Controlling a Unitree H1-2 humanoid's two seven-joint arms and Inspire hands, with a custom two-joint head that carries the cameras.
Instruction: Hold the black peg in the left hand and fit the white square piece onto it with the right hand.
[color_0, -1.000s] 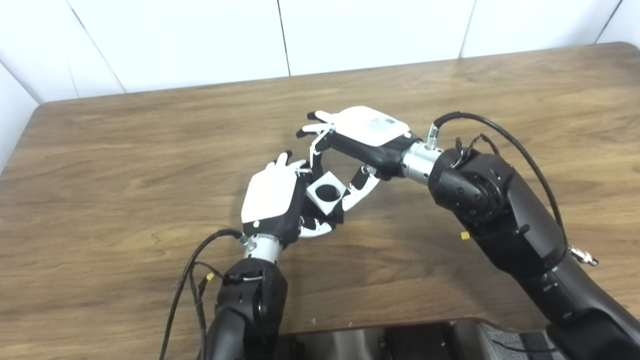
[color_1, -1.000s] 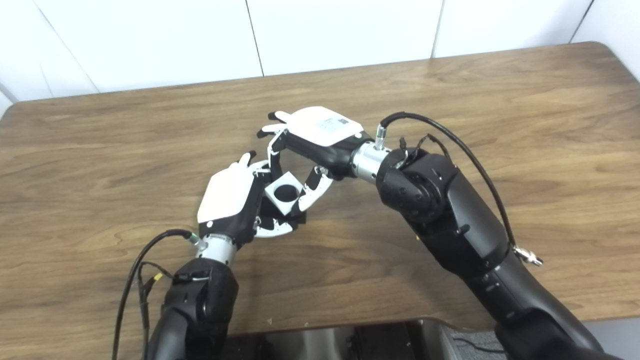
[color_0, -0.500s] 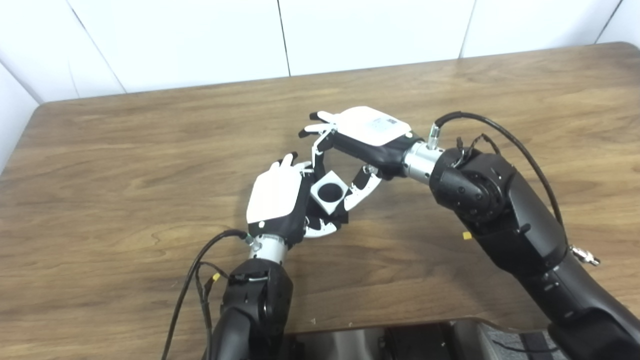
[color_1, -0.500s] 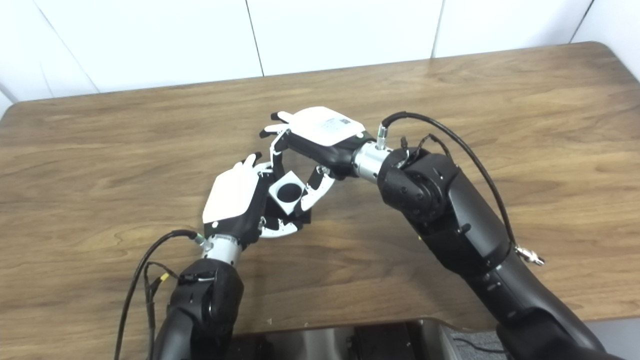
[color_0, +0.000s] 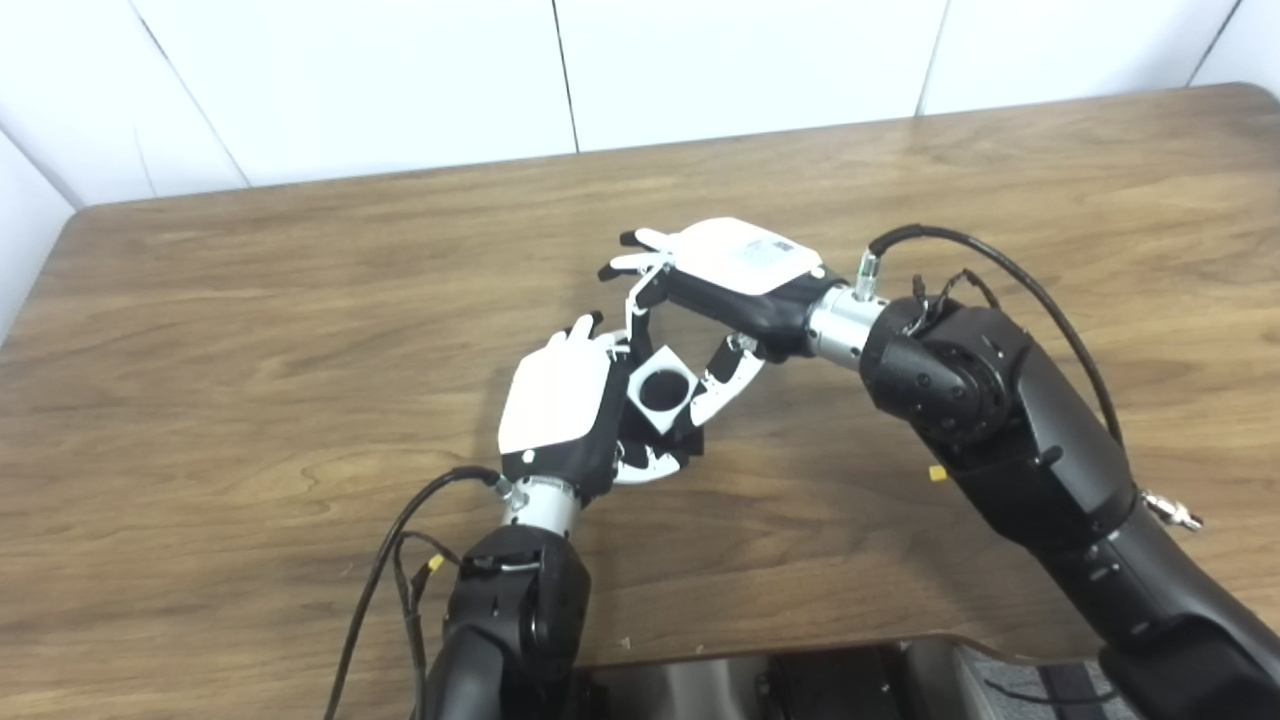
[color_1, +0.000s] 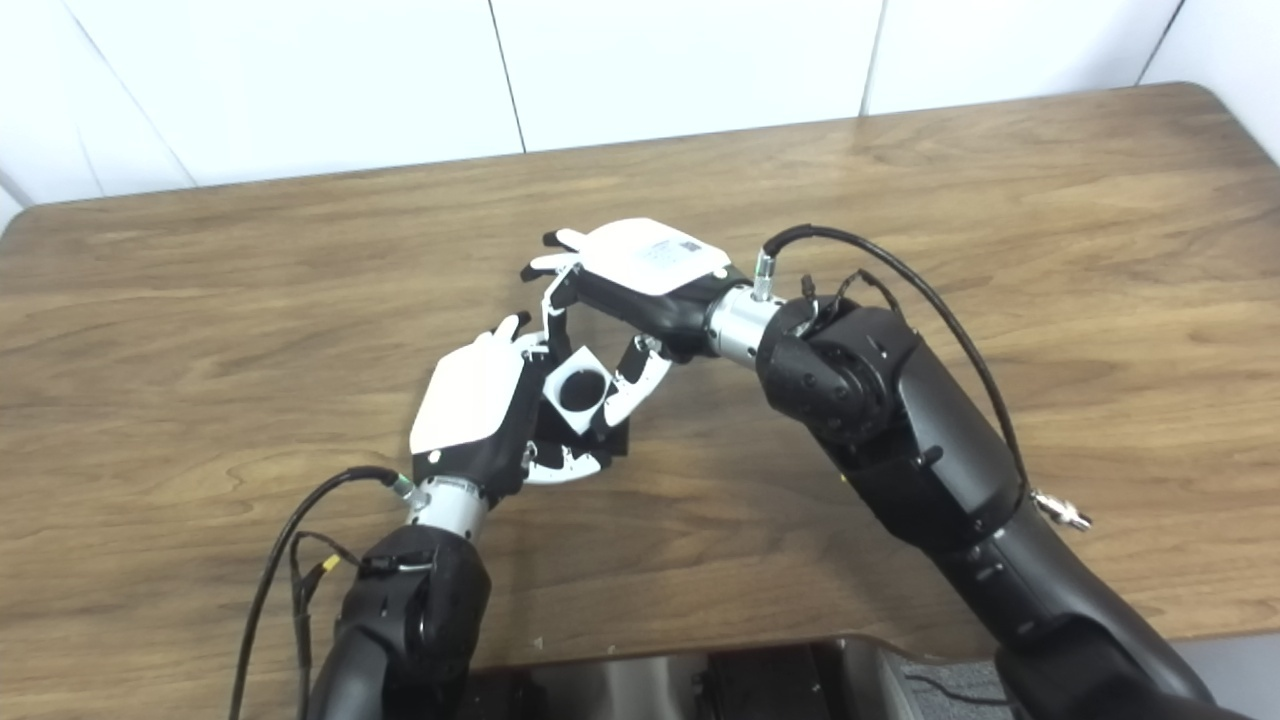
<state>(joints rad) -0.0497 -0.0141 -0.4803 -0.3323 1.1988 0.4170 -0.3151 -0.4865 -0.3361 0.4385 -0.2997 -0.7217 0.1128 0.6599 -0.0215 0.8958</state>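
Observation:
Above the wooden table (color_0: 250, 330), my two hands meet at the middle. My left hand (color_0: 558, 405), white back upward, is half-curled around the black peg (color_1: 612, 437), which shows only as a dark part under its fingers. The white square piece (color_0: 663, 357) has a round dark hole and sits tilted right against the left hand's fingertips. My right hand (color_0: 735, 268) reaches over from the right and pinches the piece between a finger (color_0: 634, 312) and the thumb (color_0: 728, 385). Whether the peg is inside the hole cannot be seen.
A white panelled wall (color_0: 560, 70) runs behind the table's far edge. Black cables (color_0: 385, 560) loop off the left forearm and the right wrist (color_0: 1000, 270). The robot's dark body (color_0: 800, 680) covers the near table edge.
My left hand has shifted a little right, closing against the white piece. The piece has tilted slightly in the right hand, which barely moved.

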